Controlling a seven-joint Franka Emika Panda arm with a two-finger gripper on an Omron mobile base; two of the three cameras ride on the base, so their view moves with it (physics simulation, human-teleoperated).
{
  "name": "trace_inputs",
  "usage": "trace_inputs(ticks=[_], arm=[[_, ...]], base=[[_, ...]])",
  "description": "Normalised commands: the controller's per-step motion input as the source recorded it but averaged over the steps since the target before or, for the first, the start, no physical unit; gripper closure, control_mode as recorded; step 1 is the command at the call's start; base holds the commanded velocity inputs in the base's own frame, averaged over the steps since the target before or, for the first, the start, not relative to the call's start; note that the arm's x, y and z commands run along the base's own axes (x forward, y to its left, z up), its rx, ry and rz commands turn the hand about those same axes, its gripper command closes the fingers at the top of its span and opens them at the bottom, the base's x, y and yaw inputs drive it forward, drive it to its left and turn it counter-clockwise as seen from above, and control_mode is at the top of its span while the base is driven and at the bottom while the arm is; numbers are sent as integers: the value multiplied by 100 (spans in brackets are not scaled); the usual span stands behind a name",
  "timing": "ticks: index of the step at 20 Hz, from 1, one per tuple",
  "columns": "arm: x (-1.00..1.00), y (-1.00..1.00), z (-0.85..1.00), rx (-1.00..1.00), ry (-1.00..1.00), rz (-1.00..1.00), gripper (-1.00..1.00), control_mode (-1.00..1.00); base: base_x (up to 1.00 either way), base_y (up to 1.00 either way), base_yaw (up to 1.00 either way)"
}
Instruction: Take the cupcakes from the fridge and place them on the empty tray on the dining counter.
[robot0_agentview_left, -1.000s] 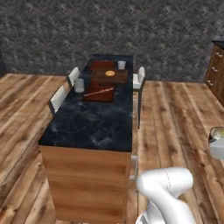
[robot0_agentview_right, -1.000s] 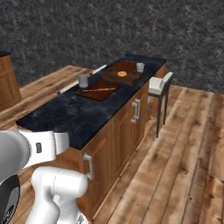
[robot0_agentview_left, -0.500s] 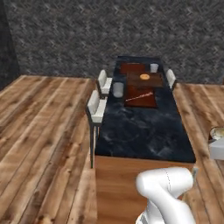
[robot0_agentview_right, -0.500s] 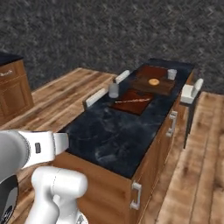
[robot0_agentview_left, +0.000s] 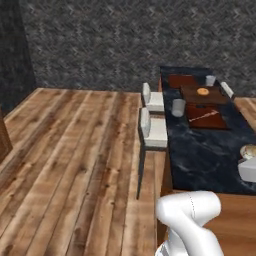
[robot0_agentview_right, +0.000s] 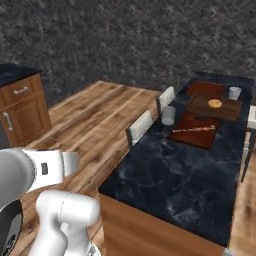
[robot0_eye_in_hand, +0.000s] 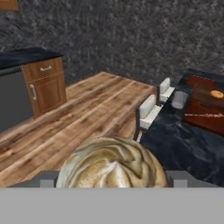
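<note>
A cream-swirled cupcake (robot0_eye_in_hand: 112, 164) sits upright, seemingly between the claw's (robot0_eye_in_hand: 112, 179) tips.

cupcake (robot0_eye_in_hand: 112, 164): the swirled cream top shows in the hand view; wrapper and lower half cut off at the bottom, so contact with the end effector fingers cannot be told.
end effector (robot0_eye_in_hand: 112, 178): just two grey stubs either side of the cupcake; tips hidden.
same cupcake, left base view (robot0_agentview_left: 249, 150): sliced by the right picture edge, above the tabletop's near right corner; whether held, cannot tell.
tabletop (robot0_agentview_right: 165, 180): near right corner runs out of the left base view.
small orange item (robot0_agentview_right: 215, 103): on a far tray (robot0_agentview_right: 216, 108); too small to identify.
thin pale stick (robot0_agentview_right: 194, 129): on the nearer tray; unidentifiable.
</note>
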Motion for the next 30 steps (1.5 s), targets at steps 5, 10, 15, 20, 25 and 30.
trace_inputs(ticks=[5, 10, 15, 20, 25, 30], arm=[[0, 0, 0, 0, 0, 0, 100, 100], [0, 0, 0, 0, 0, 0, 100, 100], [0, 0, 0, 0, 0, 0, 100, 100], [0, 0, 0, 0, 0, 0, 100, 100], [0, 0, 0, 0, 0, 0, 100, 100], [0, 0, 0, 0, 0, 0, 100, 100]], base=[[31, 100, -1], [24, 83, 0], [47, 43, -2], [54, 38, -3], [74, 2, -11], [100, 0, -19]])
